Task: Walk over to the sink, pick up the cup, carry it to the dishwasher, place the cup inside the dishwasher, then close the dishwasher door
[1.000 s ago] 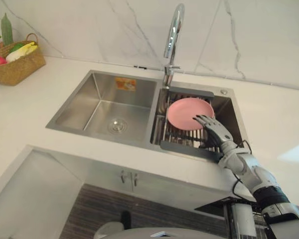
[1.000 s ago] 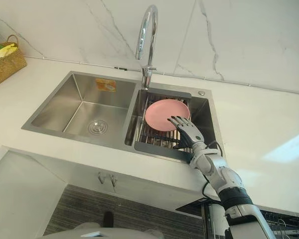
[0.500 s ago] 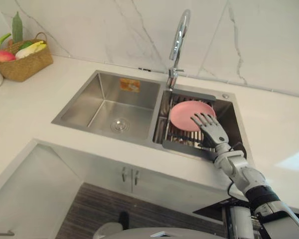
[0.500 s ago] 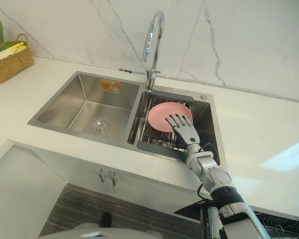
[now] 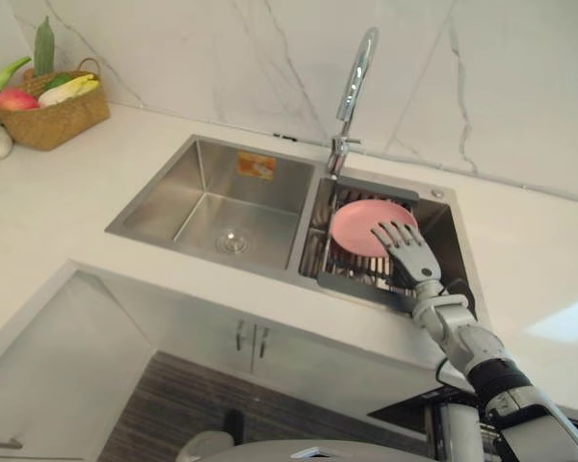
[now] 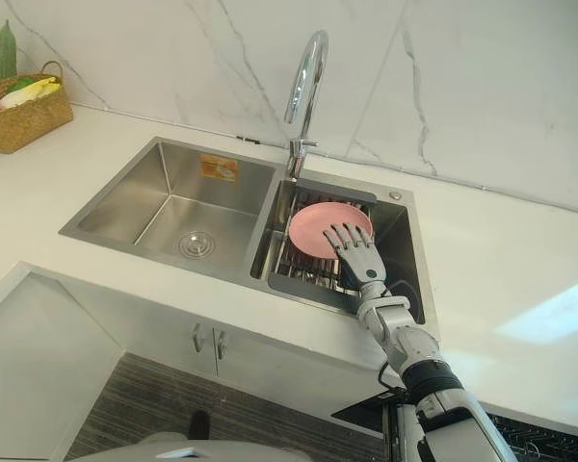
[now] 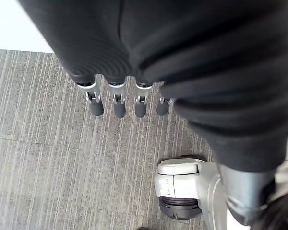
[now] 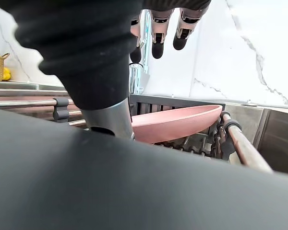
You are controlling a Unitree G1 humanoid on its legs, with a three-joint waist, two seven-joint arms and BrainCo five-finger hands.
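A pink plate [image 5: 359, 225] lies on a dark wire rack [image 5: 358, 273] in the right basin of a steel double sink [image 5: 202, 197]. My right hand [image 5: 410, 256] hovers at the plate's near right edge, open, its fingers spread and pointing toward the back wall. In the right wrist view the plate [image 8: 178, 122] sits just beyond the straight fingers [image 8: 157, 47], untouched. My left hand [image 7: 116, 101] hangs over the grey striped floor, fingers straight and holding nothing. I see no cup in the sink.
A tall chrome faucet [image 5: 356, 75] rises behind the divider between the basins. A wicker basket [image 5: 56, 108] of vegetables stands at the counter's far left. White counter surrounds the sink, with cabinet doors [image 5: 250, 339] below. A dark opening [image 6: 539, 438] shows under the counter at lower right.
The camera has shifted, sliding the whole scene a little. My right hand stays at the plate's near edge and its fingers have turned more toward the back wall.
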